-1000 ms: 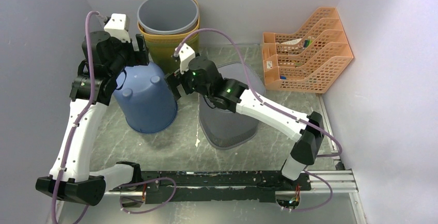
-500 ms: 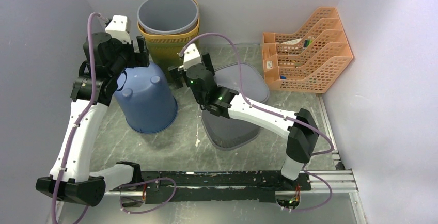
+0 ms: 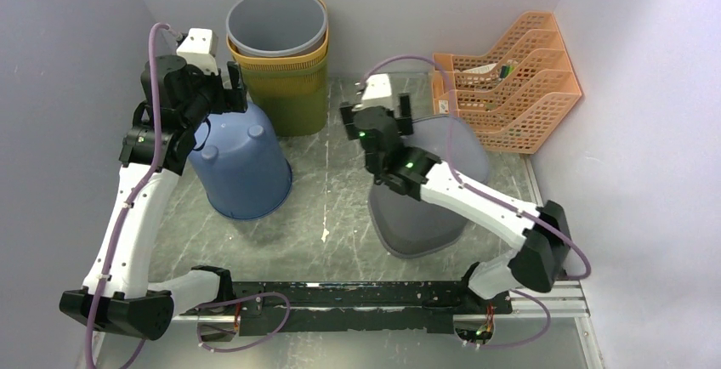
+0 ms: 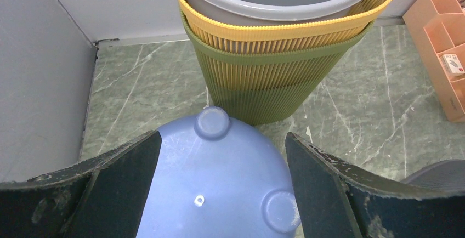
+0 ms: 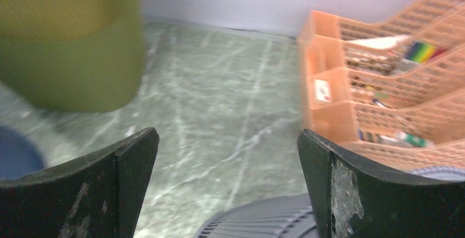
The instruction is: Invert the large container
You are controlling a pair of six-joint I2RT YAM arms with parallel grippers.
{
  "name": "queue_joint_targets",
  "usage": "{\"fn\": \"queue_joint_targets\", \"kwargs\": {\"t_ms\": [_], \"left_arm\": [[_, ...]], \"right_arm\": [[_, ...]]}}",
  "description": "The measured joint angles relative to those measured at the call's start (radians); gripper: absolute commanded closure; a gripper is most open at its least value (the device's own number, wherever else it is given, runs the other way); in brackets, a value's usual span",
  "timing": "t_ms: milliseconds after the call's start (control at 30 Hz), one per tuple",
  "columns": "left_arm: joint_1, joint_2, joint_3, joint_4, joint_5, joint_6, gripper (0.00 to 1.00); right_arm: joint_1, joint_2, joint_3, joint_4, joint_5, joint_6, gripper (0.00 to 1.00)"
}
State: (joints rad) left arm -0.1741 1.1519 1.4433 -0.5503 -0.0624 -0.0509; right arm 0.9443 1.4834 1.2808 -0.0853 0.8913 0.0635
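Walled table (image 3: 332, 207), blue bin (image 3: 242, 169) inverted near wall, left gripper (image 4: 219, 150) spread, right gripper (image 5: 227, 139) spread

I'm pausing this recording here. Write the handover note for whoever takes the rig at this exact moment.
Left tool: open and empty, poised over the base of the blue bin.
Right tool: open and empty, above the gray mesh basket, which is partly hidden from above, so its orientation is unclear.
Done: the blue bin stands upside down on the table, feet up, in front of the stacked bins.
Left: probably only withdrawing both tools, but check the mesh basket first.
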Motion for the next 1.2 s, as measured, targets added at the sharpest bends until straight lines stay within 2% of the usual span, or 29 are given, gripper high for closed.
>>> {"fn": "queue_joint_targets", "kwargs": {"t_ms": [300,467,700,967,1200], "left_arm": [[0.000,0.000,-0.012,0.006,0.010,0.000,0.04],[0.000,-0.005,-0.015,0.005,0.010,0.003,0.04],[0.000,-0.020,-0.016,0.005,0.010,0.011,0.05],[0.000,-0.020,-0.016,0.005,0.010,0.010,0.04],[0.000,-0.020,-0.016,0.005,0.010,0.010,0.05]], "right_arm": [[-0.348,-0.184,-0.155,0.027,-0.007,0.028,0.00],[-0.430,-0.189,-0.153,0.012,-0.035,-0.005,0.00],[-0.386,-0.175,-0.093,-0.088,-0.116,-0.042,0.00],[-0.134,-0.103,0.090,-0.161,-0.167,-0.108,0.00],[-0.064,-0.031,0.145,-0.171,-0.241,-0.094,0.00]]}}
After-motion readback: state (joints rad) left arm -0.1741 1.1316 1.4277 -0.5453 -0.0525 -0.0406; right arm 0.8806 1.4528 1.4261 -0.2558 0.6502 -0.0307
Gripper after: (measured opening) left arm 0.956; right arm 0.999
